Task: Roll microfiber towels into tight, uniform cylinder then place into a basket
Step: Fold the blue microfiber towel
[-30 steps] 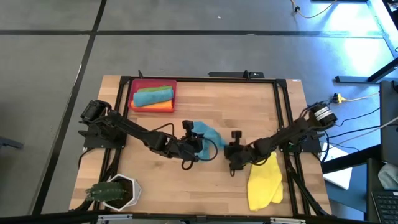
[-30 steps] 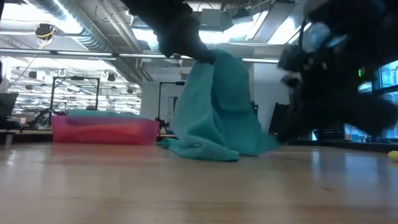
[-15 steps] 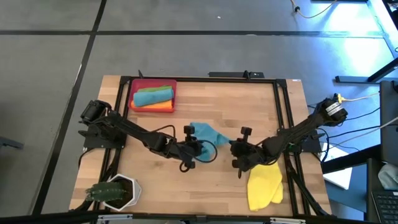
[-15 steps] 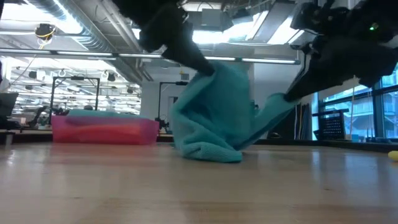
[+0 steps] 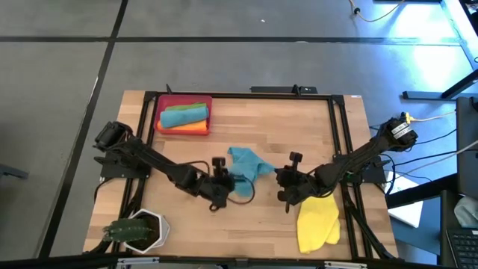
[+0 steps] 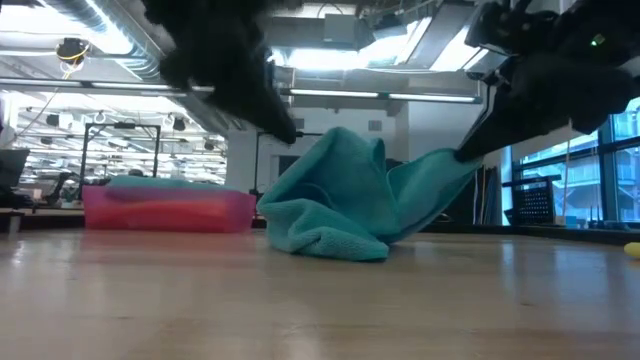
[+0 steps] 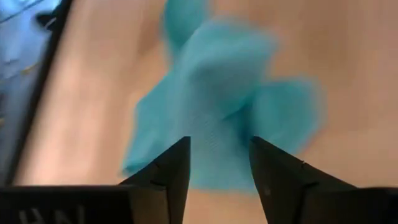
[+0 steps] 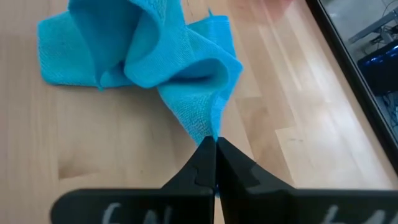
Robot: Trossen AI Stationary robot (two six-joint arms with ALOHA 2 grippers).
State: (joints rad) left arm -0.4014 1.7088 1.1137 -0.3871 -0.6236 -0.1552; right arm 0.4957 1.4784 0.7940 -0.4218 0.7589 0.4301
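Crumpled teal-blue microfiber towel (image 5: 246, 164) lies mid-table between both grippers: right gripper (image 8: 215, 163) pinches 1 corner with fingers together, lifting that edge; left gripper (image 7: 219, 163) sits just beside it, fingers apart, holding nothing. Shallow red plastic basket (image 5: 160, 113) at the far left holds 1 rolled teal towel (image 5: 183, 116) on orange cloth (image 5: 196, 128). Yellow microfiber towel (image 5: 319, 220) lies near the right arm.

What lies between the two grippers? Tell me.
The crumpled teal towel lies between them in the high view: the right gripper is shut on one corner, and the open left gripper sits just off it.
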